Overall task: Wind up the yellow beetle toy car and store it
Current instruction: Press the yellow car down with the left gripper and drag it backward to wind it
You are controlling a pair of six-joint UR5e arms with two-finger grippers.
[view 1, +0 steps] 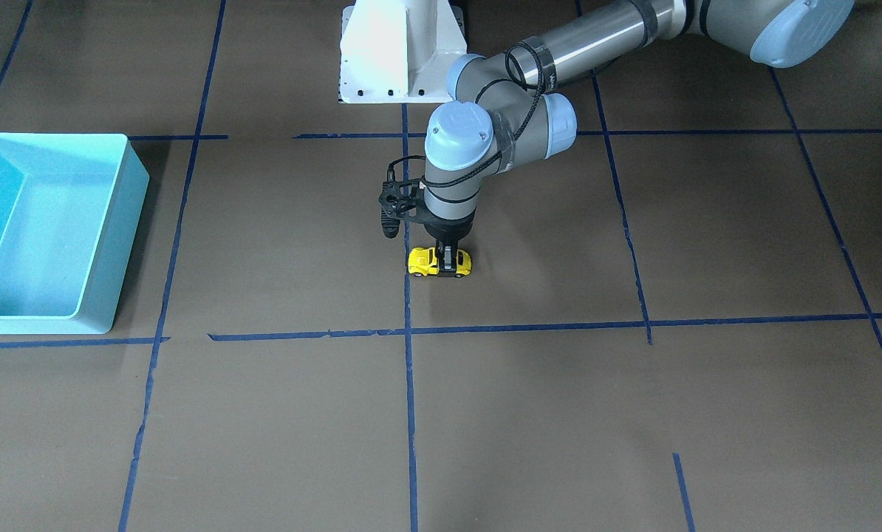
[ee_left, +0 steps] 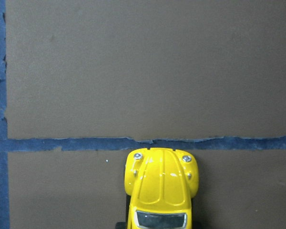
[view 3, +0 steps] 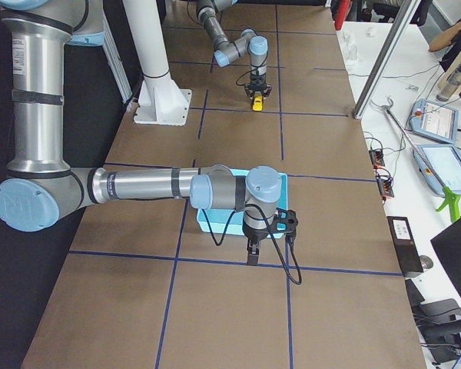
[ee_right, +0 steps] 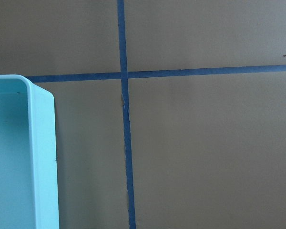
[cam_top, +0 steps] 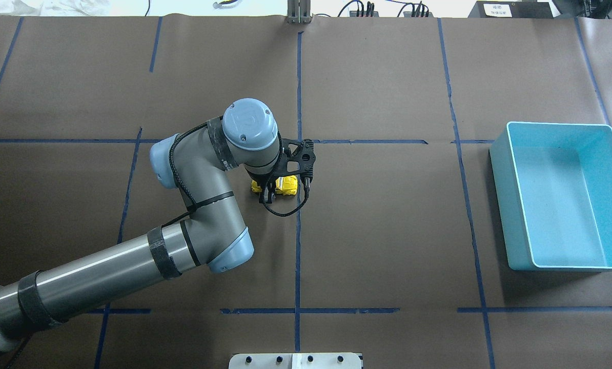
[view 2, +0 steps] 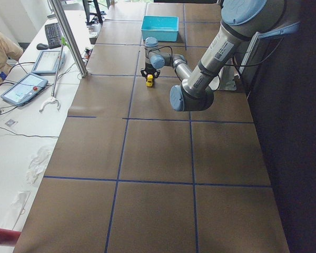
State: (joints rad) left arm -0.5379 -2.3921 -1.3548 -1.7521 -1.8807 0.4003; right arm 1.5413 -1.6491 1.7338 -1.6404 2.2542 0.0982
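The yellow beetle toy car point(view 1: 422, 262) stands on its wheels on the brown table near the centre, next to a blue tape line. It also shows in the overhead view point(cam_top: 287, 185) and in the left wrist view point(ee_left: 161, 191), hood pointing up. My left gripper point(view 1: 449, 262) points straight down over it, fingers on both sides of the car's middle, shut on it. The turquoise bin point(cam_top: 498, 195) stands empty at the table's right end. My right gripper point(view 3: 251, 252) hangs at the bin's outer end; I cannot tell whether it is open or shut.
The table is covered in brown paper with a grid of blue tape lines. The white robot base point(view 1: 400, 52) stands at the table's near edge. The bin's corner point(ee_right: 38, 157) shows in the right wrist view. Operators' tablets lie beyond the far edge.
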